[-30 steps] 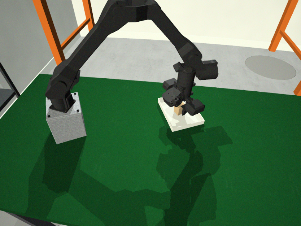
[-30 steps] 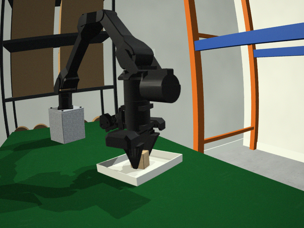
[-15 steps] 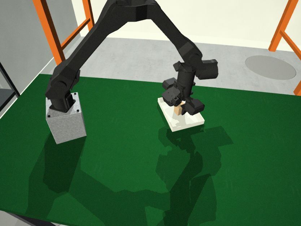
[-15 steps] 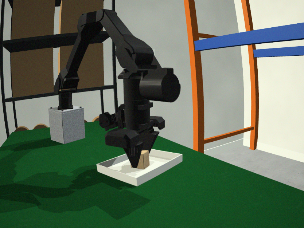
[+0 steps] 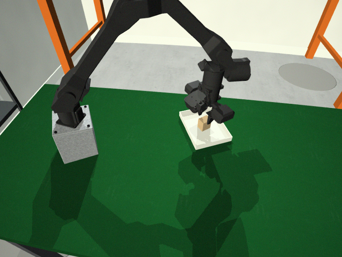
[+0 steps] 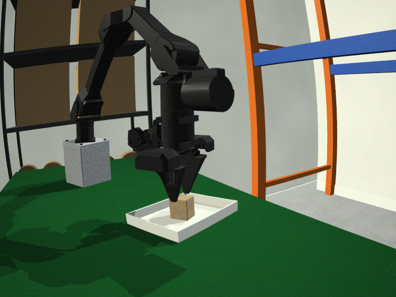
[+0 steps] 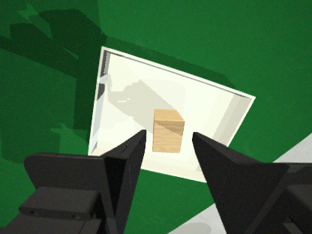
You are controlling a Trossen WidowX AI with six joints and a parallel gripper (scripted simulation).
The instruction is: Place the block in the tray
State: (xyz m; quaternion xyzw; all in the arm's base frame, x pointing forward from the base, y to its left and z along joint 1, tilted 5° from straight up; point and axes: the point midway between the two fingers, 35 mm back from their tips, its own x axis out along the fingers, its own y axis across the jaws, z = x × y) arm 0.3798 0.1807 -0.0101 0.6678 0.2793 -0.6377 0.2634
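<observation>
The block (image 6: 182, 207) sits flat on the floor of the white tray (image 6: 212, 218), on one of its faces and upright, not tilted. It is near the middle of the tray and does not touch any of the tray walls. The tray lies on the green table (image 6: 287, 255).

The end effector (image 6: 179, 195) hangs above the block and points straight down. Its fingers are about half open and hold nothing. In the wrist view the block (image 7: 168, 130) appears in the gap between the two fingertips, with free space on both sides, so the fingers do not touch it. In the exterior view the fingertips are just at the top edge of the block; I cannot tell if there is a small gap in height there.

In the top view the end effector (image 5: 207, 113) covers the far part of the tray (image 5: 212, 142), and the block (image 5: 204, 123) shows under it. The arm's base stands on a grey pedestal (image 5: 77, 142), well apart from the tray, on the same table.
</observation>
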